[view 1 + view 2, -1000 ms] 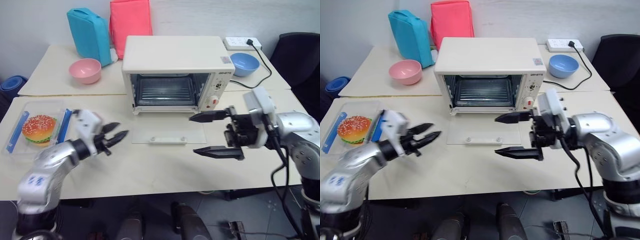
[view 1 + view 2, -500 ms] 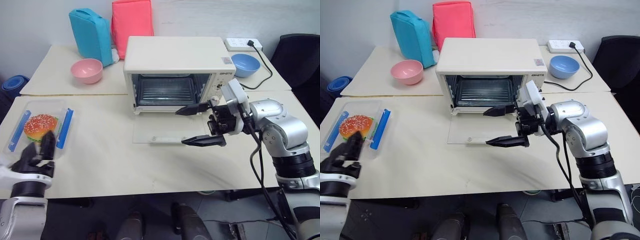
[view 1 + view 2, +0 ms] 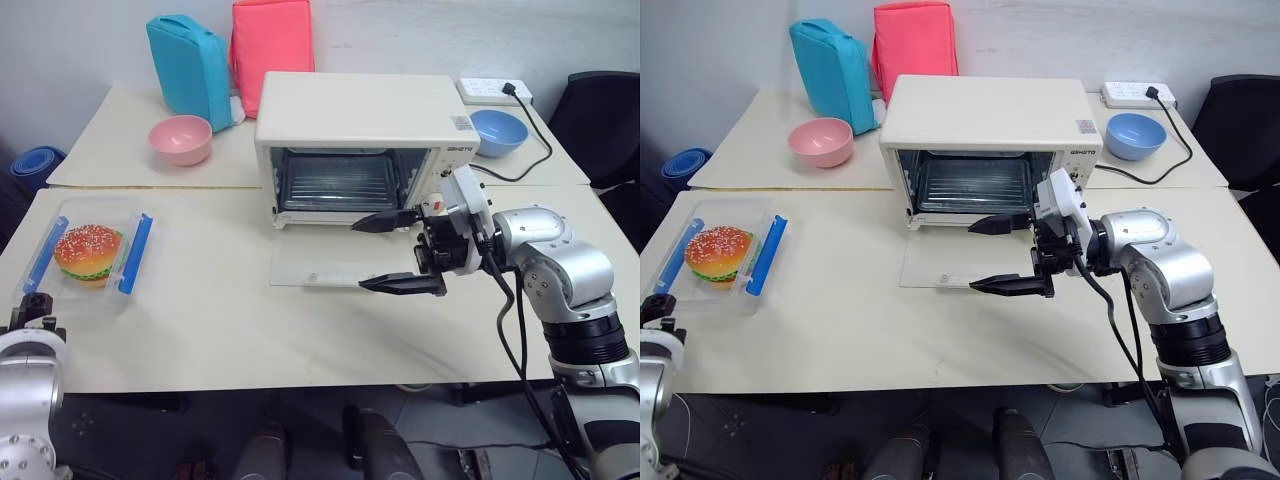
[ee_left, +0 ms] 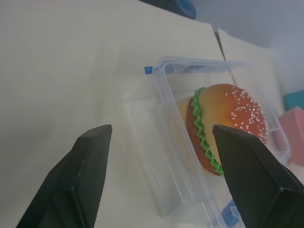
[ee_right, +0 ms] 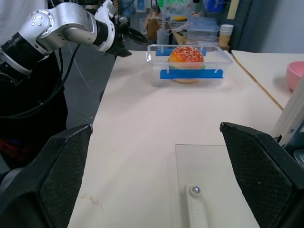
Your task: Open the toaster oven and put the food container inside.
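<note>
Cream-white toaster oven (image 3: pixel 365 130): stands mid-counter, its glass door (image 3: pixel 340 268) folded down flat on the counter (image 3: pixel 250 330), wire rack visible inside; the red knobs on its right panel are partly hidden behind the right arm. Food container (image 3: pixel 88 255): clear plastic box with blue side clips, toy hamburger (image 3: pixel 88 251) inside, lying near the counter's left edge, well apart from the oven. Left tool (image 4: pixel 159 156): fingers spread wide and empty, the container's near corner lying between and just beyond the fingertips, not touched; in the head views it is cut off at the lower left corner, just beside the container's front end. Right tool (image 3: pixel 398 252): fingers released and wide apart, holding nothing, hovering over the lowered door in front of the oven's mouth. Pink bowl (image 3: pixel 181 140), blue bowl (image 3: pixel 499 131), blue bag (image 3: pixel 190 70) and pink bag (image 3: pixel 272 45): at the counter's far side.
</note>
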